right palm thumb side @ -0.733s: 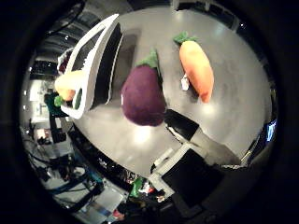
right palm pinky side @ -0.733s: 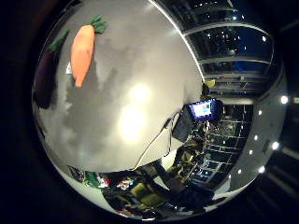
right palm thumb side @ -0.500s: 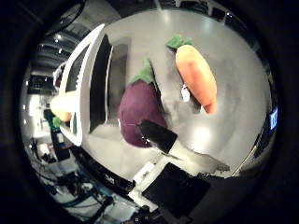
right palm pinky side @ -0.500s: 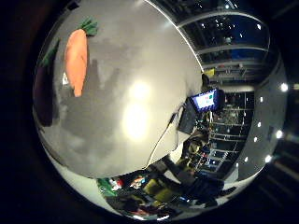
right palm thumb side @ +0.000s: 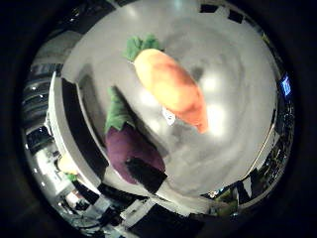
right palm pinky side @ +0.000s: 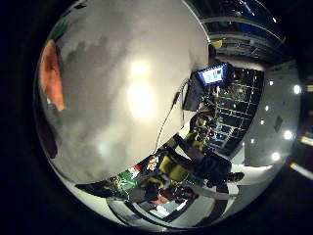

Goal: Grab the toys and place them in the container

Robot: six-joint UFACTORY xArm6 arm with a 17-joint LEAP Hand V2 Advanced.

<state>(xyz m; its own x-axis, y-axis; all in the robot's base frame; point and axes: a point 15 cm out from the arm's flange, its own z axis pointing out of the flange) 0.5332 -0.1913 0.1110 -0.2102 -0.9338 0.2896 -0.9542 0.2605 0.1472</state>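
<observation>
Thumb-side palm view gives me the most: the plush carrot [right palm thumb side: 171, 89] lies on the grey table [right palm thumb side: 237, 74], close under the palm, with the purple eggplant toy [right palm thumb side: 130, 148] just beside it. The eggplant sits next to the wall of the white container [right palm thumb side: 67, 134]. A dark part of the robot hand [right palm thumb side: 146, 174] overlaps the eggplant's end, but I cannot tell how far the fingers are open or whether they hold anything. From the little-finger side I see the carrot at the left edge, bare tabletop, and a lit monitor [right palm pinky side: 212, 76] at the far edge.
</observation>
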